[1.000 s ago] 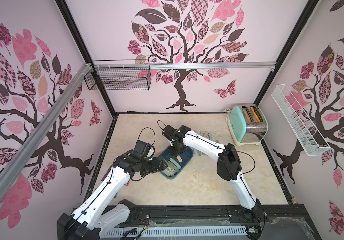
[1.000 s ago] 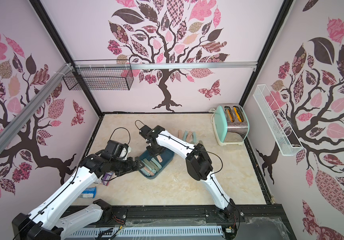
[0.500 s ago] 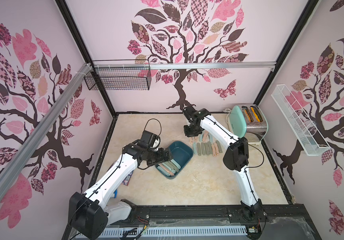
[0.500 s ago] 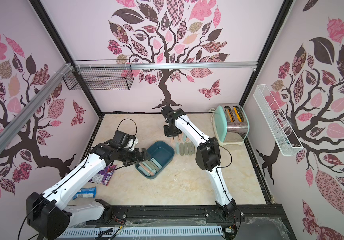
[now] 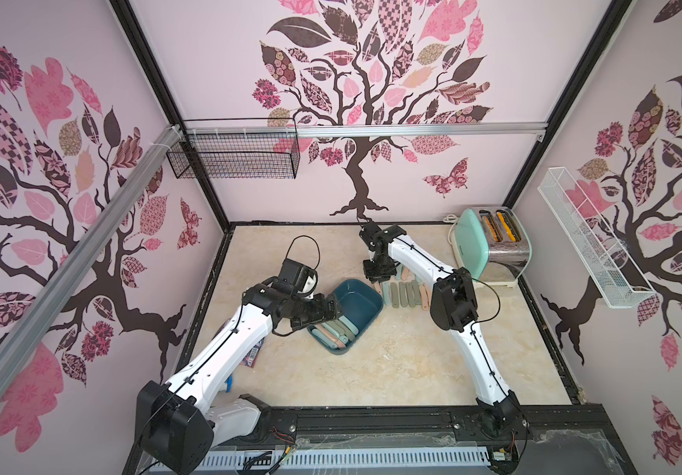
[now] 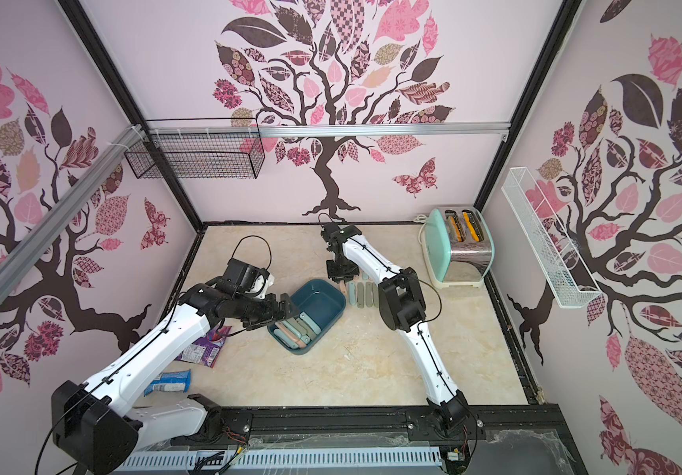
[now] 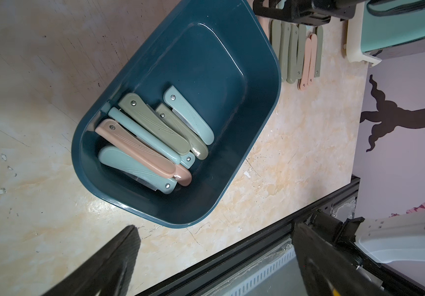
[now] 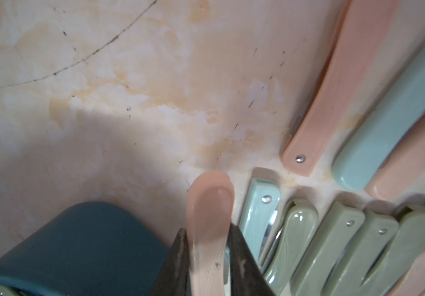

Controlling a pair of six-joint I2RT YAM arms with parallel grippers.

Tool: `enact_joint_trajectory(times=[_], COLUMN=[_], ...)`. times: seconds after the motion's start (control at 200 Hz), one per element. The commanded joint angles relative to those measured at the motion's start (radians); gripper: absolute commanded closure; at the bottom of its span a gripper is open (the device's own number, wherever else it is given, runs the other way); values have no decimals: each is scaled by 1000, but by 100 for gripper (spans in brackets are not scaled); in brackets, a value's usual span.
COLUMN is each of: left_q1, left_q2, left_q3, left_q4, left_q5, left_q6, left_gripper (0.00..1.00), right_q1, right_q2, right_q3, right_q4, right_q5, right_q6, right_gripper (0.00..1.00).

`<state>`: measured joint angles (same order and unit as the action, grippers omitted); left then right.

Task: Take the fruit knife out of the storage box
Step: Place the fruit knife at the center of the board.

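Teal-blue plastic is what I am looking at first: the storage box (image 5: 356, 297) (image 6: 319, 299) (image 7: 206, 51) is sitting slantwise near the middle of the marble-patterned table (image 5: 372, 378). A pile of folded knives (image 7: 149, 138) (image 5: 336, 331) in pink, sage green and pale blue is lying packed together at its nearer end, while the farther end is showing bare floor.

I am seeing the right gripper (image 5: 378, 274) (image 6: 342, 274) (image 8: 207, 235) clenching a pink fruit knife (image 8: 210, 205) between its two dark fingers. The knife is folded, and its rounded end is pointing toward the back of the table. It is hanging outside the box, between the box's outer wall (image 8: 78, 230) and the end of a row of knives (image 5: 403, 291) (image 6: 361, 294) (image 8: 334, 243) lying side by side on the tabletop. I am not able to tell whether the pink knife is touching the surface.

On my other arm, the left gripper (image 5: 330, 309) (image 6: 285, 308) (image 7: 223, 223) is hovering just beside the box's left side with its fingers spread wide and gripping nothing.

Farther right, a mint-green toaster (image 5: 495, 246) is standing against the back corner. In a top view, a purple packet (image 6: 203, 349) and a blue packet (image 6: 168, 382) are lying on the table by the left arm.
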<state>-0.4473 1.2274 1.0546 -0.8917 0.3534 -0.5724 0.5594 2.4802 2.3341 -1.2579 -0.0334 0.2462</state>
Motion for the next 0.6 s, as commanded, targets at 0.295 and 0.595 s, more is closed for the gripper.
enact_joint_trajectory(times=[0.295, 0.595], left_q1=[4, 4], left_q2=[0, -5], left_q3=[12, -8], left_q4=[-30, -21], left_q5=[5, 11], left_q6=[38, 39], left_gripper=[2, 2], right_q1=[-12, -25], right_q2=[33, -2], right_q3=[-68, -150], right_q4=[25, 18], right_q5=[-22, 42], right_q6=[21, 31], right_gripper=[84, 85])
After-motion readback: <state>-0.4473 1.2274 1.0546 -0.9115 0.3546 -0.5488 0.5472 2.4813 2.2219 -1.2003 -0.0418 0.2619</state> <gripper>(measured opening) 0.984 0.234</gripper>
